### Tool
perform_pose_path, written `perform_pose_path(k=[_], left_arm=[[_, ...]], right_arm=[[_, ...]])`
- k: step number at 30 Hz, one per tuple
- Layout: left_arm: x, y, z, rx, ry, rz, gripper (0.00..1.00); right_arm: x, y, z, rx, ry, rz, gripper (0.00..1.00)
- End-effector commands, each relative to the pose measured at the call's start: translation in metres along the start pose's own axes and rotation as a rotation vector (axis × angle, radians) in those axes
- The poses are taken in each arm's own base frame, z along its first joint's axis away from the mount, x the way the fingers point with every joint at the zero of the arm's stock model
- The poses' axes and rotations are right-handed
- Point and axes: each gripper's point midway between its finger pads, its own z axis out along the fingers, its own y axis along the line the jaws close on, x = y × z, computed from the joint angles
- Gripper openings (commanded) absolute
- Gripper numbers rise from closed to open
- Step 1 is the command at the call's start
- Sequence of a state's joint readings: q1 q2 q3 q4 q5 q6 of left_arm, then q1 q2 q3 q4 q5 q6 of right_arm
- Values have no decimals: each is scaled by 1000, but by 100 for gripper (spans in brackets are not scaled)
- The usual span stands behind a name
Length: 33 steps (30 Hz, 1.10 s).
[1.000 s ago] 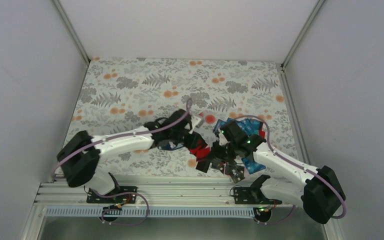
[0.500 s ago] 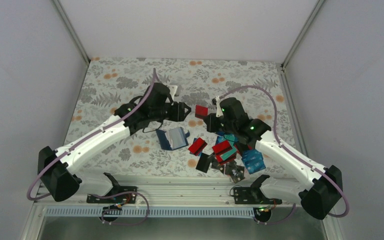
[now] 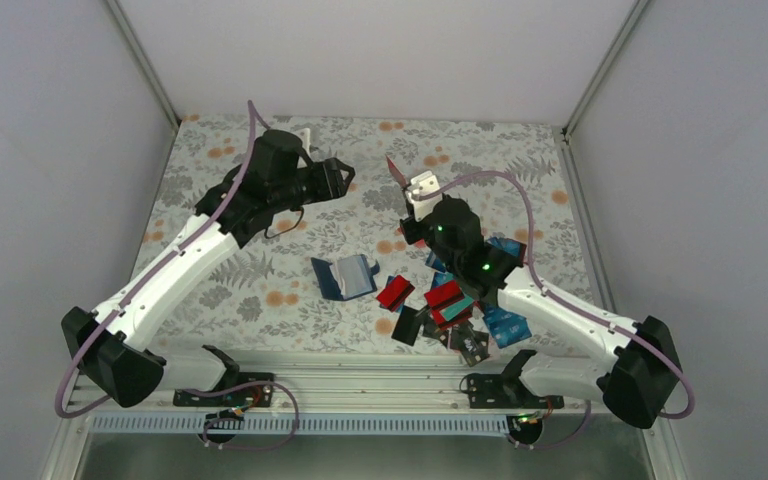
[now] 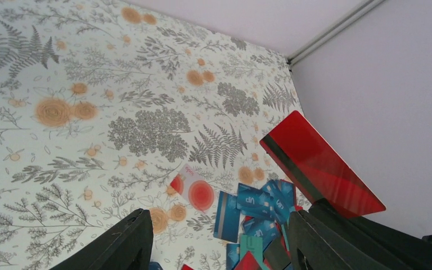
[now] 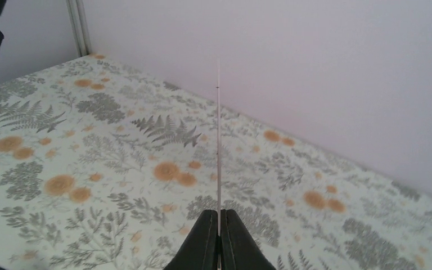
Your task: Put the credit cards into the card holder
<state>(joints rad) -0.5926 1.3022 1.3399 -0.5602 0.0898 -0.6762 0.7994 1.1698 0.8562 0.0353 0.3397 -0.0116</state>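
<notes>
Both arms have come up and apart from where they were crowded low together at the middle of the near edge. That leaves the card holder (image 3: 344,277) uncovered. It lies unfolded and flat on the table (image 3: 480,150), a little in from the middle of the near edge, with nothing touching it.

The left gripper (image 3: 345,178) has drawn back toward the far left corner. Its fingers are spread wide and hold nothing.

The right gripper (image 3: 407,181) has risen over the middle of the table, toward the far edge. It is pressed tight on the short end of one red card (image 3: 396,168). The right wrist view shows this card only edge-on, as a thin upright line between the fingertips.

The rest of the cards (image 3: 455,300) sit in a loose heap right of the middle, toward the near edge, just beside the card holder and to its right. A pale card (image 4: 194,191) lies a bit apart, on the far side of the heap.

So one card seems to be securely picked and the holder is open and reachable. No card looks to be inside it yet. The next move is probably to carry the red card back toward the near edge and slide it into a pocket, perhaps with the left gripper steadying the holder.
</notes>
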Motion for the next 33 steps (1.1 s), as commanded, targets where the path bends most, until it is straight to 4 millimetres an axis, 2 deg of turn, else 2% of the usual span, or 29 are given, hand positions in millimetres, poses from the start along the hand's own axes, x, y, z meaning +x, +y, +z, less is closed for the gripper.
perform_pose_path(k=[1,9,14,23,33], left_arm=[[-7,-1,-10,28,10,-81,60],[-8,-9,-12,143,65,-206,60],[-5,-19,-9,208,121,-249,58],[-7,-44,-11,336,167,-279,57],[2,-43,0,349,215,-321,55]], right_arm=[[-33,-5,-3,74,-182,-155,4],[-50,0,-18,79,-331,-280,4],[-49,7,-22,59,-369,-307,4],[-36,27,-1,22,-309,-398,4],[-36,45,6,25,-304,-458,4]])
